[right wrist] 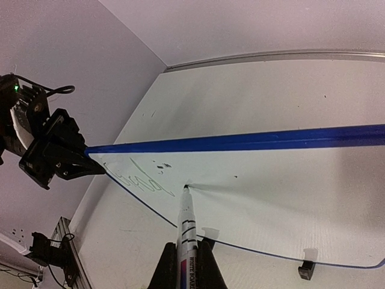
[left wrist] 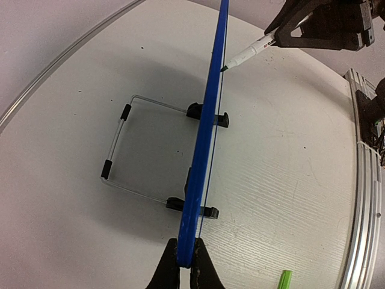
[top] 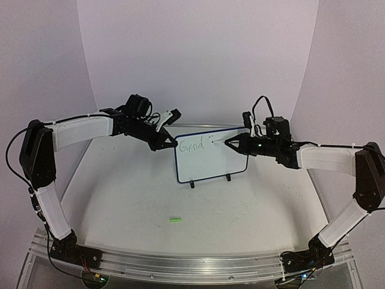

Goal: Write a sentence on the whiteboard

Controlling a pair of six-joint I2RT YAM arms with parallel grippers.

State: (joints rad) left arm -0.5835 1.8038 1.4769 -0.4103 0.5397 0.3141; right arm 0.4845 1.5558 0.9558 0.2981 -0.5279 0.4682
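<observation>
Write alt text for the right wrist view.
The right gripper holds a white marker pen with its tip on the small white blue-rimmed whiteboard, just right of the green handwritten word "Good". At left, the left gripper clamps the board's upper corner.

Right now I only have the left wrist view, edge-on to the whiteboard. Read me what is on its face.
Observer: The green writing reads only "Good", at the upper left of the whiteboard.
Operator: Place the marker tip for me.
Observer: The marker, held in the right end effector, appears to have its tip on the face, just right of that word.
Operator: Say where my end effector grips.
Observer: The left end effector pinches the board's upper-left corner.
</observation>
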